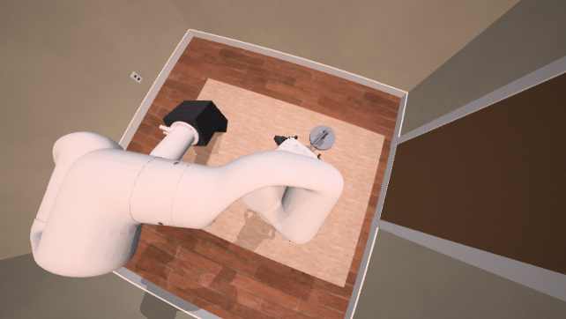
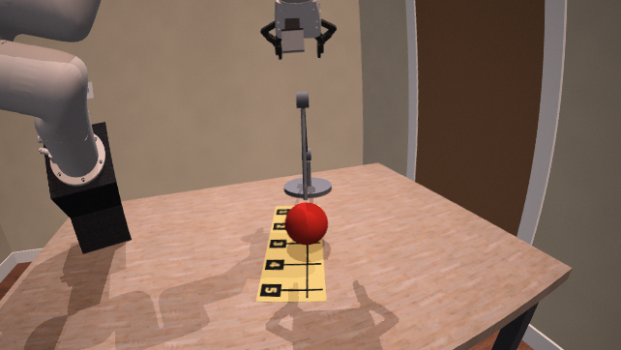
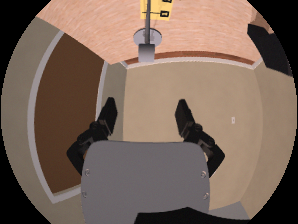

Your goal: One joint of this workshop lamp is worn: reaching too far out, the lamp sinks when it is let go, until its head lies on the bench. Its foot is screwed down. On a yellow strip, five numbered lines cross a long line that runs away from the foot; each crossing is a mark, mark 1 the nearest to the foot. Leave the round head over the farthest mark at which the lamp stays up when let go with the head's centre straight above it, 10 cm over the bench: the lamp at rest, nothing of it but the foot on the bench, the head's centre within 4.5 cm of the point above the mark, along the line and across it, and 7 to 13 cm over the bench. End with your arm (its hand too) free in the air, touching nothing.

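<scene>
The lamp's round red head (image 2: 307,223) hangs over the yellow strip (image 2: 290,278) (image 3: 157,6), with a shadow below it. In the exterior view it covers the crossings of lines 1 and 2 and reaches line 3; the mark straight below it cannot be told. The grey elbow joint (image 2: 302,100) (image 3: 146,53) stands high above the round foot (image 2: 291,188) (image 1: 316,132). The head and strip are hidden behind the arm in the top view. My gripper (image 2: 299,55) (image 3: 146,105) is open and empty, well above the lamp, apart from it.
The arm's black base block (image 1: 194,115) (image 2: 89,199) stands at the bench's left side in the exterior view. The white arm (image 1: 176,189) reaches across above the wooden bench (image 1: 247,110) (image 2: 426,242). A brown door (image 2: 479,97) is in the wall beyond.
</scene>
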{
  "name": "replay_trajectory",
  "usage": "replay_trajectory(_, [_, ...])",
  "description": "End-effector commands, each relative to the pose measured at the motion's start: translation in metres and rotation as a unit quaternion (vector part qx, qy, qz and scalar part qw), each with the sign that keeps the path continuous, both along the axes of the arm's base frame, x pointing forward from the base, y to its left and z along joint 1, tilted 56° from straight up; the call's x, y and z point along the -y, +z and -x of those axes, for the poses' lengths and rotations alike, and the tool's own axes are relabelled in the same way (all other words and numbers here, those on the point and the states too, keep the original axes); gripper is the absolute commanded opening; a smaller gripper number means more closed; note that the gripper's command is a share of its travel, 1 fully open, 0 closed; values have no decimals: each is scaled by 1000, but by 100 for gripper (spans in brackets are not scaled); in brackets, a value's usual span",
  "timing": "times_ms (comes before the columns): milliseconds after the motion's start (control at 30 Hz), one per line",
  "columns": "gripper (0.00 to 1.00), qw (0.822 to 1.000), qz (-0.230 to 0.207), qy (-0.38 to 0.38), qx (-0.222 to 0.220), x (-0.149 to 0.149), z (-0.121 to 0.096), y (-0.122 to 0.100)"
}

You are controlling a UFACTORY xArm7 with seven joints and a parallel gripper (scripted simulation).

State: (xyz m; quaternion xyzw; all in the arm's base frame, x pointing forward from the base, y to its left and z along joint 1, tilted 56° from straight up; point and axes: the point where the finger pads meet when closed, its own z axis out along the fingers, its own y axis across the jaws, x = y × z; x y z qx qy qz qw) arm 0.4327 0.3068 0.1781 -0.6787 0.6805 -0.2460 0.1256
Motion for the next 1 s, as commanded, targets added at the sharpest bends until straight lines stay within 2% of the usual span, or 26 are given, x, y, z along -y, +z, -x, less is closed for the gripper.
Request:
replay_trajectory(0, [100,1000,0,1,1,-14,-6,-10])
replay_trajectory(367, [100,1000,0,2,1,-44,-21,-39])
replay_trajectory(967, [100,1000,-2,3,1,-58,-31,-52])
